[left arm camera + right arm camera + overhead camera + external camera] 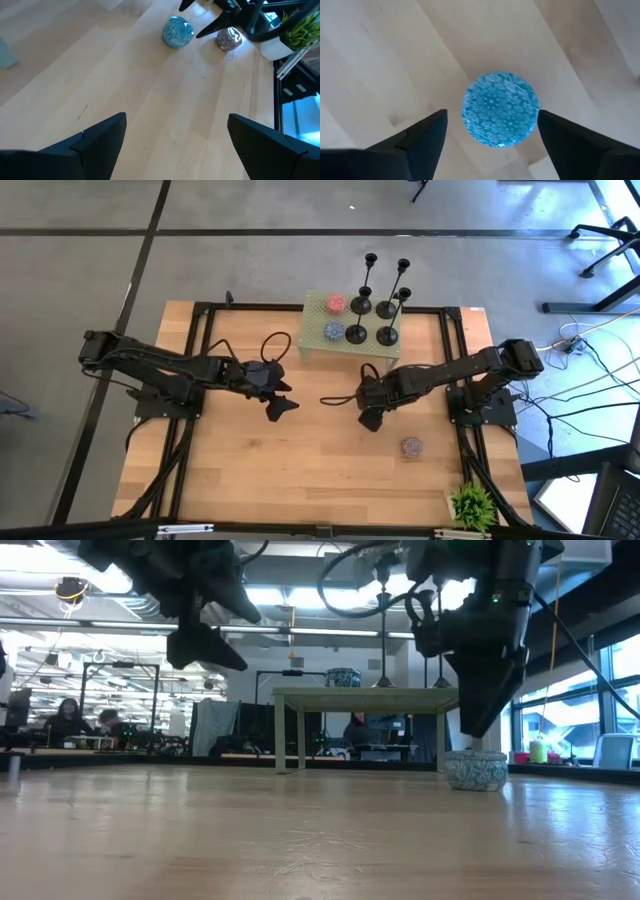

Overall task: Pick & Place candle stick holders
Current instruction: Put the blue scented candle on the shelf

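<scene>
Several black candle stick holders (386, 335) stand by their round bases on the right half of a small pale green stand (316, 340) at the table's far side. My right gripper (492, 114) points down, open, over a small round blue-patterned pot (500, 110) that sits on the table. Its fingers hang above the pot without touching it. In the high view this gripper (372, 418) hides the pot. My left gripper (282, 397) hangs open over bare wood left of centre, with nothing between its fingers (107, 135).
On the stand's left half sit a red patterned pot (335, 304) and a blue one (333, 331). A grey patterned pot (412, 446) sits on the table to the near right. A potted plant (472, 505) stands at the near right corner. Bare wood lies at the near left.
</scene>
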